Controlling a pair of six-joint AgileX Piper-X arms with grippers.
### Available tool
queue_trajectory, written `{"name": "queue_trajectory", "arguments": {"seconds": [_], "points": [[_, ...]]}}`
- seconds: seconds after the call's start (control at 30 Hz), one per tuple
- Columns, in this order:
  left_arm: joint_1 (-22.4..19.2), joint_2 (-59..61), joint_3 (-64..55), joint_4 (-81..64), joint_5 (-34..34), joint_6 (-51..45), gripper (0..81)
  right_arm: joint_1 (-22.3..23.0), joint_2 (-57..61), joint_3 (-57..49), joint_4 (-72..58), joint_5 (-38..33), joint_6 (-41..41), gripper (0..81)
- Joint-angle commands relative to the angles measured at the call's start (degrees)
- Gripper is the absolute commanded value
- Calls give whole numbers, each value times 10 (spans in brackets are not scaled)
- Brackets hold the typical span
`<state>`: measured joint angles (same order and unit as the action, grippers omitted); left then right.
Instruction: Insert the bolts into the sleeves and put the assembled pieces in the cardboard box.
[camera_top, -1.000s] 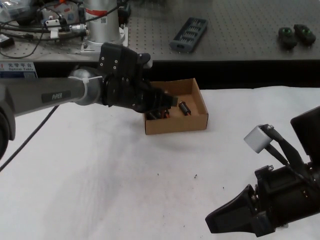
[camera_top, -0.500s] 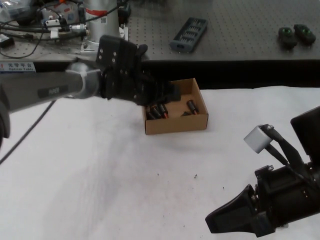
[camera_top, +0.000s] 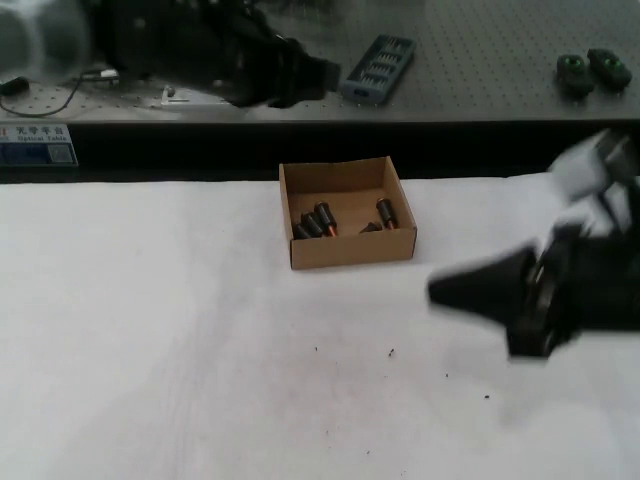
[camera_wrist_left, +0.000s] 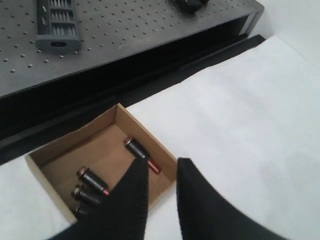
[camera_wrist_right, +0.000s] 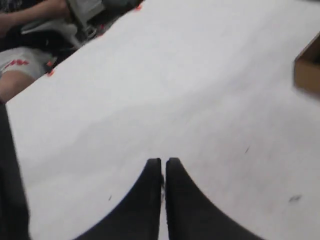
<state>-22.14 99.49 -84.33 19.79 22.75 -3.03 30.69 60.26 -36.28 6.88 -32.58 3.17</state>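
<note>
Count at least four assembled pieces (camera_wrist_left: 137, 149) lying in the cardboard box (camera_top: 350, 248): three packed side by side toward the box's left side, one alone toward its right, all dark with a reddish end. Also something small beside the lone one, too unclear to call. Box open-topped and upright on the white-covered bench (camera_top: 200, 350), close to the far edge, roughly mid-width. Left claw (camera_wrist_left: 162, 170): fingers a little apart, nothing between them, tips overlapping the box's near corner in the wrist view, no contact visible. From the high view: blurred, up over the perforated metal plate (camera_top: 480, 50) behind the bench, beyond and left of the box, well apart from it. Right claw (camera_wrist_right: 163, 162): fingers pressed together, empty, over bare white cover, with a corner of the box just catching in its wrist view. From the high view: right of the box and nearer the camera, tip pointing left, apart from the box. On the plate: a dark slotted bit case (camera_top: 377, 67) beyond the box, and two dark knobs (camera_top: 592, 70) with green tops off at the far right.
</note>
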Motion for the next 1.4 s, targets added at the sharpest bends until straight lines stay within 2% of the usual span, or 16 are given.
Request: {"name": "queue_trajectory", "arguments": {"seconds": [0.0,0.17,0.37,0.47,0.67,0.77,0.83,0.93,1.03,1.17,1.23,1.37], "points": [[1,-39,37,-17,-7,1,131,-12,-25,-6,-48,17,-2,43],[1,-163,181,-82,-39,-26,70,-33,-74,-6,-49,25,-2,43],[1,-333,365,-175,-65,-94,4,-34,-105,31,-31,25,-2,43],[1,-417,432,-191,-80,-110,6,-34,-106,67,-63,24,48,43],[-1,-535,543,-191,-53,-133,6,-32,-107,163,-282,23,186,43],[-20,-570,578,-191,-53,-155,6,-32,-108,212,-401,25,267,43],[-40,-584,595,-191,-56,-154,6,-32,-108,237,-456,25,294,43],[-72,-587,611,-191,-62,-118,6,-32,-108,261,-475,22,289,43],[-93,-586,629,-191,-108,-72,6,-32,-108,280,-474,22,272,43],[-96,-586,661,-191,-148,-55,6,-32,-108,293,-473,22,198,43],[-96,-586,680,-191,-173,-55,6,-32,-108,293,-475,22,195,43],[-96,-586,698,-193,-176,-55,6,-32,-108,293,-480,22,191,43]]}}
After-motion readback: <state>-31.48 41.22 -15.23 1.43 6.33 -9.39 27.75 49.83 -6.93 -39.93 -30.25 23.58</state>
